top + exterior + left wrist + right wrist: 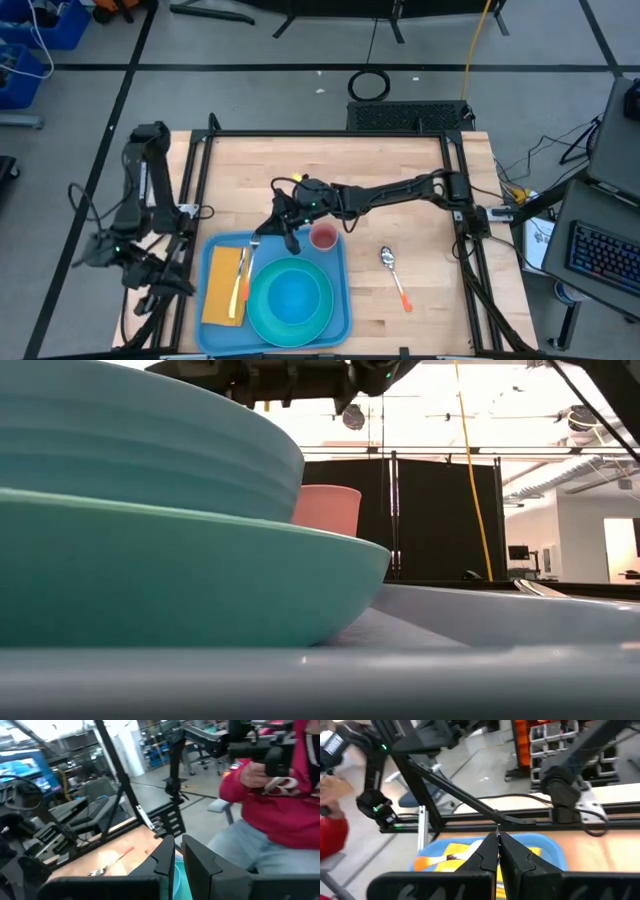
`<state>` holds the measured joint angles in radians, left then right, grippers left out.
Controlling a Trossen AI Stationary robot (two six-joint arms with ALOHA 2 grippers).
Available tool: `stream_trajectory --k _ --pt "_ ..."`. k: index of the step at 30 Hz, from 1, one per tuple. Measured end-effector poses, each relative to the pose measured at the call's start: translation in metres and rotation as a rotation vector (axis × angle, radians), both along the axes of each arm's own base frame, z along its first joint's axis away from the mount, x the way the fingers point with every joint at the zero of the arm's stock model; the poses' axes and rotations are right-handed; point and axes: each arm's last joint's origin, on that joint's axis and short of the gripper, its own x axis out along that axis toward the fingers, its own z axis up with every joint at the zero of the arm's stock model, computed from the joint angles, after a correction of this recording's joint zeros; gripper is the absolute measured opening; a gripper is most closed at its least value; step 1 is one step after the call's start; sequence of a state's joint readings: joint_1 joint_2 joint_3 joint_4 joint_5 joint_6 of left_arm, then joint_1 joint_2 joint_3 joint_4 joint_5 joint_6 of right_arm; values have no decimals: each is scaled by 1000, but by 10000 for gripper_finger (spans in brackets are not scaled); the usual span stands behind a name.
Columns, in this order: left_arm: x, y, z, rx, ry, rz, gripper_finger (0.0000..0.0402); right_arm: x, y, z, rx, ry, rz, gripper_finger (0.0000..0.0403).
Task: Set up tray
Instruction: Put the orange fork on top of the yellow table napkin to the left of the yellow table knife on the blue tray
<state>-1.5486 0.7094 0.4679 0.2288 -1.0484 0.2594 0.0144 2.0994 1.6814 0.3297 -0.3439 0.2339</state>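
My right gripper (262, 236) hangs over the far edge of the tray (215, 250), its 2 fingers (489, 851) closed on the fork near its tines. The knife lies on the yellow napkin (223, 285) in the tray's left part. Beside the napkin sits the round teal plate (262, 310) carrying the blue bowl (294, 295), and the pink cup (323, 237) stands in the tray's far right corner, close to my wrist. The tray itself lies at the near edge of the wooden table (400, 180), left of centre. To its right, on bare wood, lies 1 spoon (392, 271) with an orange handle. My left gripper (177, 855) waits off the table's left side, fingers almost touching, holding nothing.
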Motion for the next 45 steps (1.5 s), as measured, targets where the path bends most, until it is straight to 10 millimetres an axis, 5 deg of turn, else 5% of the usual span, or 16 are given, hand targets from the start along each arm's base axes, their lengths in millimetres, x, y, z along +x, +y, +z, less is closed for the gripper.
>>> stream_trajectory --k 15,22,30,45 --pt "-18 26 4 14 -4 27 42 56 2 -3 35 26 18 0" --pt "-24 26 3 50 -20 7 42 73 2 -19 44 58 18 0" --pt "-25 26 -1 101 -31 8 42 80 11 -36 -20 51 2 0" --pt "-24 26 -2 110 -27 3 42 79 47 -39 -273 -66 49 0"
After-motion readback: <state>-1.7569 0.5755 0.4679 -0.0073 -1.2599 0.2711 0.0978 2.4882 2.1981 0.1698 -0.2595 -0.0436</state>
